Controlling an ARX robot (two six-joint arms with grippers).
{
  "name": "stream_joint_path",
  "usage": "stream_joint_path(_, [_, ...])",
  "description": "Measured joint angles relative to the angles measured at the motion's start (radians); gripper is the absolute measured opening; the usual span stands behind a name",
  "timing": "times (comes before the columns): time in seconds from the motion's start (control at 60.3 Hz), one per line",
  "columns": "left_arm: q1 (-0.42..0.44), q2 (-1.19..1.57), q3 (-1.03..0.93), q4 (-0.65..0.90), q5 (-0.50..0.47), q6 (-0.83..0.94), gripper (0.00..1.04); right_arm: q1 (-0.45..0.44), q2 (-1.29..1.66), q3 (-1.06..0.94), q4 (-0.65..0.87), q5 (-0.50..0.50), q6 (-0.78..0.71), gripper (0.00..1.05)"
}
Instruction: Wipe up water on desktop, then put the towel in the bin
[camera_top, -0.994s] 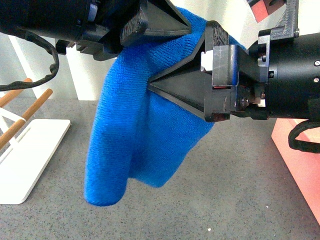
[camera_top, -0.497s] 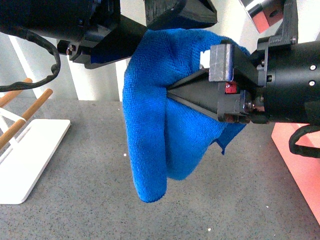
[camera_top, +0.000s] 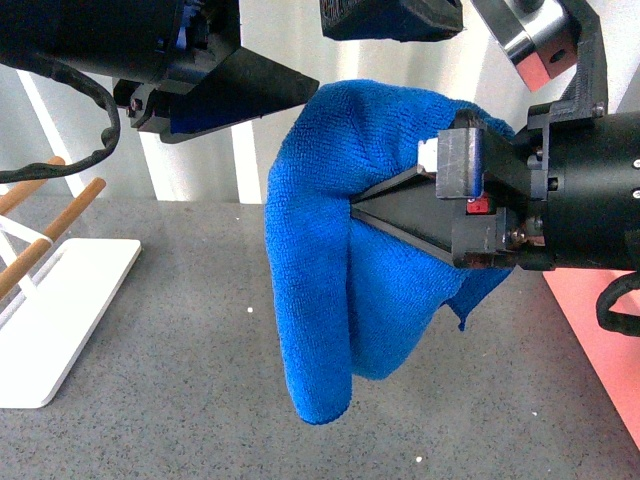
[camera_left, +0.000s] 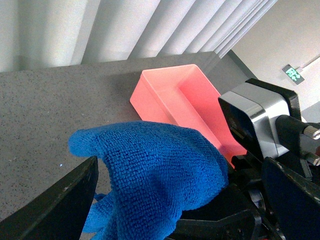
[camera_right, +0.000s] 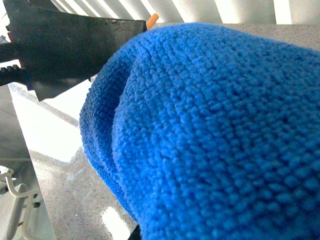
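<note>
Pale pleated curtains (camera_left: 100, 25) hang along the far side of the room, and a plain light wall stands to the right of them. Below them the dark grey speckled worktop (camera_top: 180, 400) runs wide from left to right.

On its left part sits a white rack (camera_top: 70, 310) with slanted wooden rods (camera_top: 62, 222). A pink bin (camera_left: 172, 87) rests on the right part, its open top facing up.

Between rack and bin a blue towel (camera_top: 330, 300) hangs in the air above the worktop, bunched at the top with one long fold drooping down. It lies left of the bin and not in it, and its lowest fold does not seem to touch the stone.

The right fingers (camera_top: 415, 205) come in from the right and are clamped on the towel's middle. The left fingers (camera_top: 250, 90) are spread wide apart just above the towel's top, not pinching the cloth.

A small green sign (camera_left: 293, 73) shows on the wall at far right.
</note>
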Motion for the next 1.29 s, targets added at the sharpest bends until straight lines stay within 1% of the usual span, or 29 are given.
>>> stream_joint_path(0.215, [0.0, 0.0, 0.0, 0.0, 0.0, 0.0, 0.98, -0.01, -0.015, -0.007, -0.014, -0.001, -0.015, 0.04])
stream_joint_path(0.232, [-0.003, 0.0, -0.002, 0.006, -0.024, 0.01, 0.98, -0.012, -0.016, -0.007, -0.016, -0.001, -0.016, 0.04])
stream_joint_path(0.249, [-0.01, 0.0, -0.008, 0.022, -0.056, 0.021, 0.97, -0.013, -0.016, -0.007, -0.018, -0.002, -0.017, 0.04])
stream_joint_path(0.265, [-0.024, -0.003, -0.028, 0.079, -0.163, 0.04, 0.93, -0.013, -0.017, -0.007, -0.019, -0.002, -0.018, 0.04])
stream_joint_path(0.282, [-0.029, -0.006, -0.041, 0.113, -0.22, 0.055, 0.92, -0.014, -0.019, -0.007, -0.021, -0.002, -0.019, 0.04])
stream_joint_path(0.298, [-0.035, -0.01, -0.07, 0.181, -0.333, 0.096, 0.88, -0.014, -0.019, -0.007, -0.022, -0.002, -0.02, 0.04])
stream_joint_path(0.331, [-0.037, -0.019, -0.101, 0.244, -0.437, 0.121, 0.84, -0.015, -0.021, -0.007, -0.024, -0.002, -0.021, 0.04])
stream_joint_path(0.348, [-0.037, -0.029, -0.136, 0.3, -0.529, 0.154, 0.81, -0.015, -0.021, -0.007, -0.024, -0.002, -0.021, 0.04])
stream_joint_path(0.381, [-0.035, -0.046, -0.171, 0.346, -0.613, 0.19, 0.77, -0.015, -0.022, -0.007, -0.027, -0.002, -0.023, 0.04])
stream_joint_path(0.398, [-0.029, -0.062, -0.203, 0.384, -0.686, 0.205, 0.74, -0.015, -0.022, -0.007, -0.027, -0.003, -0.023, 0.04])
stream_joint_path(0.414, [-0.026, -0.071, -0.219, 0.399, -0.718, 0.216, 0.72, -0.016, -0.022, -0.007, -0.028, -0.004, -0.024, 0.04])
stream_joint_path(0.431, [-0.016, -0.09, -0.248, 0.425, -0.775, 0.233, 0.68, -0.016, -0.023, -0.007, -0.03, -0.004, -0.024, 0.04])
stream_joint_path(0.464, [-0.004, -0.109, -0.275, 0.443, -0.819, 0.246, 0.65, -0.019, -0.024, -0.007, -0.032, -0.004, -0.026, 0.04])
stream_joint_path(0.481, [0.009, -0.13, -0.301, 0.456, -0.843, 0.257, 0.61, -0.019, -0.025, -0.007, -0.033, -0.004, -0.026, 0.04])
stream_joint_path(0.597, [0.072, -0.222, -0.41, 0.484, -0.833, 0.29, 0.43, -0.025, -0.032, -0.007, -0.035, 0.001, -0.028, 0.04])
stream_joint_path(0.63, [0.093, -0.251, -0.45, 0.487, -0.816, 0.295, 0.36, -0.024, -0.032, -0.007, -0.035, 0.0, -0.028, 0.04])
stream_joint_path(0.829, [0.164, -0.369, -0.584, 0.49, -0.729, 0.308, 0.04, -0.014, -0.034, -0.007, -0.038, 0.002, -0.029, 0.04])
stream_joint_path(1.11, [0.249, -0.531, -0.703, 0.449, -0.653, 0.315, 0.04, -0.019, -0.045, -0.007, -0.039, 0.003, -0.029, 0.04])
stream_joint_path(1.293, [0.286, -0.632, -0.752, 0.398, -0.612, 0.315, 0.04, -0.019, -0.05, -0.014, -0.041, 0.022, -0.032, 0.04])
